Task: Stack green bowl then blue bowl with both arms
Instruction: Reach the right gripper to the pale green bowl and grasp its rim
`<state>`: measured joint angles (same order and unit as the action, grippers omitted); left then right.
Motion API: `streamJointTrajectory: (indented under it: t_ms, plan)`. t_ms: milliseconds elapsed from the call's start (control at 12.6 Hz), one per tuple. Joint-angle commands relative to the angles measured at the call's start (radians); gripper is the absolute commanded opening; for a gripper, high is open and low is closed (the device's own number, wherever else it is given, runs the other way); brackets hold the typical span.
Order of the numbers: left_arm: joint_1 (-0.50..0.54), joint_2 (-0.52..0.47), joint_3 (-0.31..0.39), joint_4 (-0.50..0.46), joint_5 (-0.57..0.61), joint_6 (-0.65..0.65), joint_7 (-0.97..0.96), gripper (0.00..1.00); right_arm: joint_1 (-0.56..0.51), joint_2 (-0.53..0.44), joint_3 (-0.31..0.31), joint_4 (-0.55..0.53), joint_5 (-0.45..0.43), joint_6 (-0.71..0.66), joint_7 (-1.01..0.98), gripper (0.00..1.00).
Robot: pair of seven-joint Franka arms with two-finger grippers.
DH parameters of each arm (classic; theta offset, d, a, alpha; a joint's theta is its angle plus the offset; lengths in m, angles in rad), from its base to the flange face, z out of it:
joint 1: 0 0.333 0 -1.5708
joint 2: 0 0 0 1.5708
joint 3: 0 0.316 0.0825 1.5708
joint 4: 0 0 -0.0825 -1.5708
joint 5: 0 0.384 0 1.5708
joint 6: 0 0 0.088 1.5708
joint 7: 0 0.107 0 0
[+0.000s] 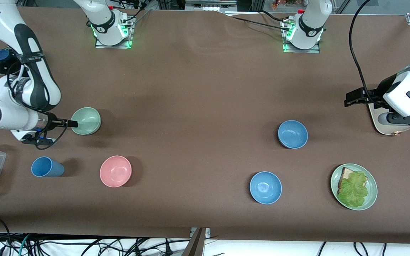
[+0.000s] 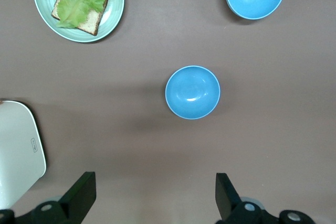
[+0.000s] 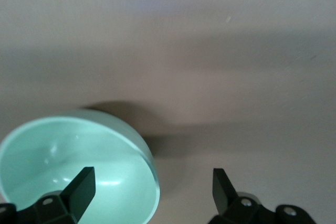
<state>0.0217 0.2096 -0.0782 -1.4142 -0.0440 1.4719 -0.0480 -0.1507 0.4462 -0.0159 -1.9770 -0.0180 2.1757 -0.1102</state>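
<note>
Reaching in low, the right tool [image 1: 72, 123] sits at the rim of the green bowl [image 1: 86, 121], at 9 o'clock of the bowl in the front view. Its fingers [image 3: 79, 188] are spread wide, one over the inside of the bowl and one outside, with the rim between them. They pinch nothing.

The blue bowl [image 1: 292, 134] stands at 3 o'clock from the green bowl, well apart, with lots of bare desk [image 1: 190, 106] between them. The left tool [image 1: 351, 99] hangs over the desk at 2 o'clock from the blue bowl, spread wide and empty.

A pink bowl [image 1: 115, 171] sits near the green bowl at 5 o'clock, and a blue cup [image 1: 46, 167] at 7 o'clock. A shiny blue bowl [image 1: 265, 187] sits near the blue bowl at 7 o'clock. A plate [image 1: 372, 185] with bread and lettuce sits at 4 o'clock, close to the desk's front edge.
</note>
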Motion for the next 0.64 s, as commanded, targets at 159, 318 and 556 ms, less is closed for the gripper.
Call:
streamJointTrajectory:
  t_ms: [159,318,556]
  plan:
    - [-0.003,0.016,0.001,0.034,0.007,-0.016,0.017,1.00,-0.026,0.017,0.011,-0.036,0.029,0.021,-0.068,0.23]
    - [-0.003,0.016,0.001,0.034,0.009,-0.016,0.016,1.00,-0.021,0.023,0.014,-0.029,0.038,0.004,-0.069,0.00]
    - [-0.003,0.016,0.001,0.034,0.007,-0.016,0.016,1.00,-0.021,0.012,0.017,0.010,0.038,-0.065,-0.069,0.00]
